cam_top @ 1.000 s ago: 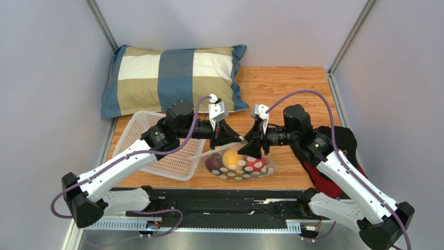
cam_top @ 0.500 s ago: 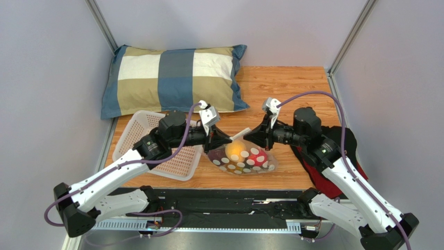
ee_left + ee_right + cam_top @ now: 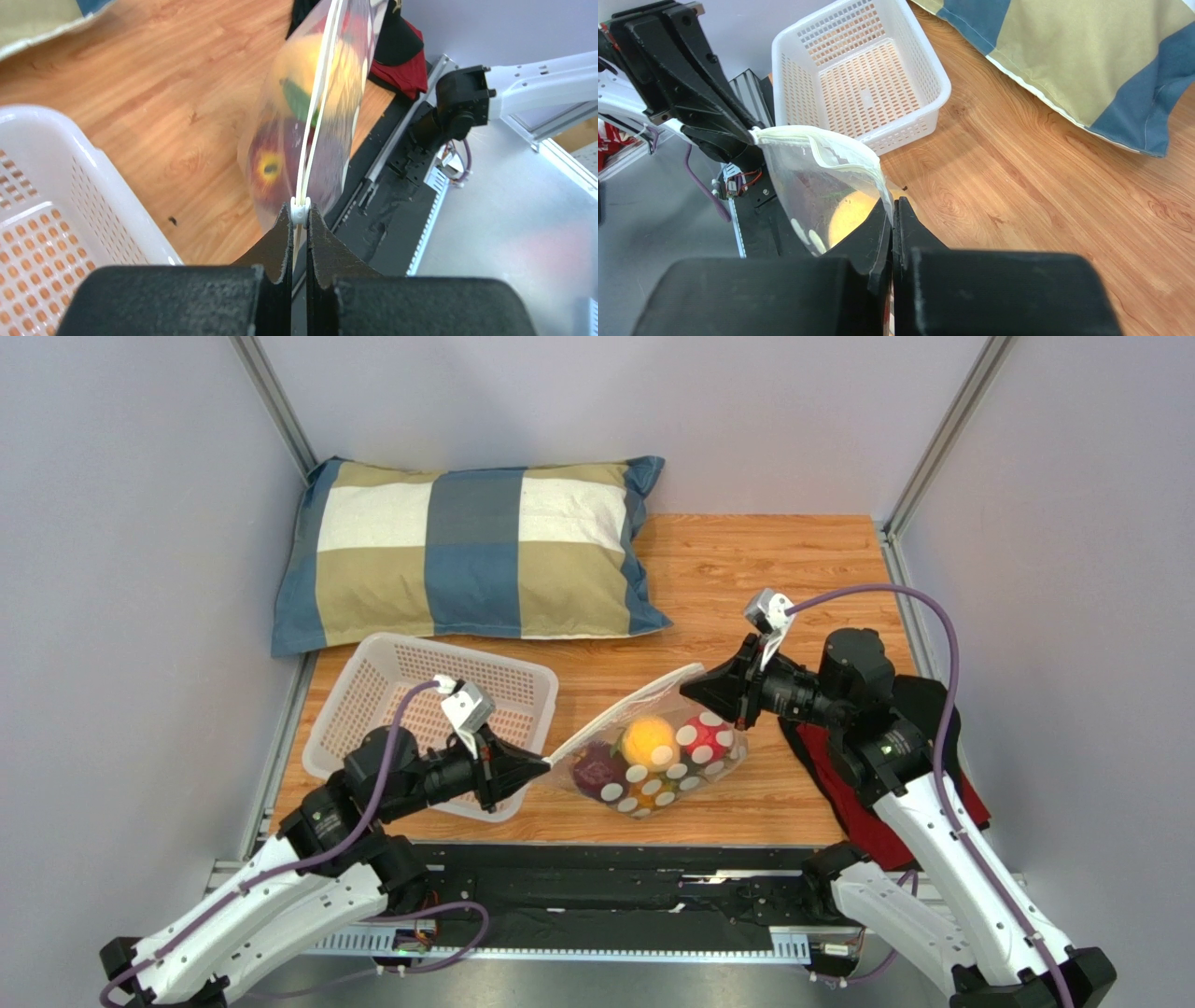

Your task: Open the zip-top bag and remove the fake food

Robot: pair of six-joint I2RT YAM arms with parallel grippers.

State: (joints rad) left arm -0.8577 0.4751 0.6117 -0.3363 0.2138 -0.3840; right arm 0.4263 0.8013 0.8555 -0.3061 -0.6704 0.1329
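Note:
The zip-top bag (image 3: 648, 760) hangs stretched between my two grippers, its spotted face toward the near edge. Inside it shows the fake food: a yellow-orange fruit (image 3: 647, 739), a red berry (image 3: 706, 738) and a dark purple piece (image 3: 596, 770). My left gripper (image 3: 544, 767) is shut on the white zip slider (image 3: 300, 208) at the bag's left end. At the right end, my right gripper (image 3: 713, 695) is shut on the bag's top corner (image 3: 882, 190). In the right wrist view the white zip strip (image 3: 829, 150) curves apart into a narrow loop.
The white perforated basket (image 3: 368, 686) stands just left of the bag, beside my left arm. A checked pillow (image 3: 470, 546) lies at the back. A red and black cloth (image 3: 898, 756) sits under my right arm. The black rail (image 3: 603, 875) runs along the near edge.
My right gripper closed on the bag's corner and drew back to the right. My left gripper pulled toward the near left with the slider, stretching the bag's top between them.

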